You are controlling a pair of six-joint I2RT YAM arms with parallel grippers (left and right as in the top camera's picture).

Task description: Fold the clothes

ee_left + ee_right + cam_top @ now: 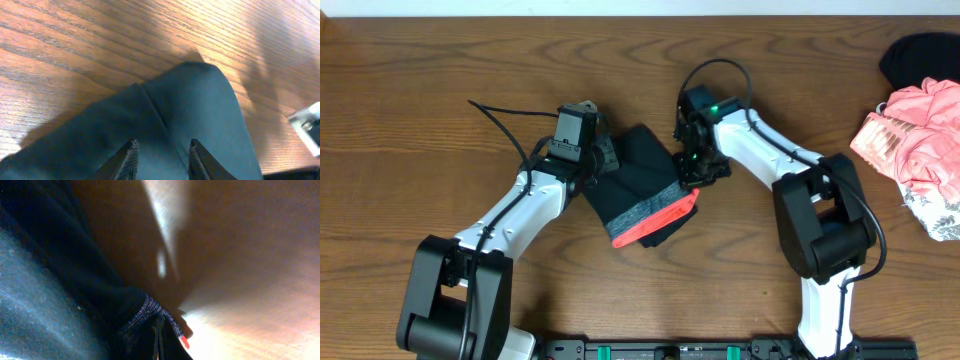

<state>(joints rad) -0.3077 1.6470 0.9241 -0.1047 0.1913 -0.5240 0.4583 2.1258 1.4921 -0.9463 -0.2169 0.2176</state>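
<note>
A black garment with a grey and red waistband lies folded at the table's middle. My left gripper is open, its fingers hovering above the dark cloth at the garment's left edge. My right gripper is shut on the garment's right edge near the waistband; in the right wrist view the fingers pinch the cloth beside the grey band with its red tip.
A pile of clothes sits at the right edge: a pink garment, a black one behind it and a floral one in front. The wooden table spreads all around.
</note>
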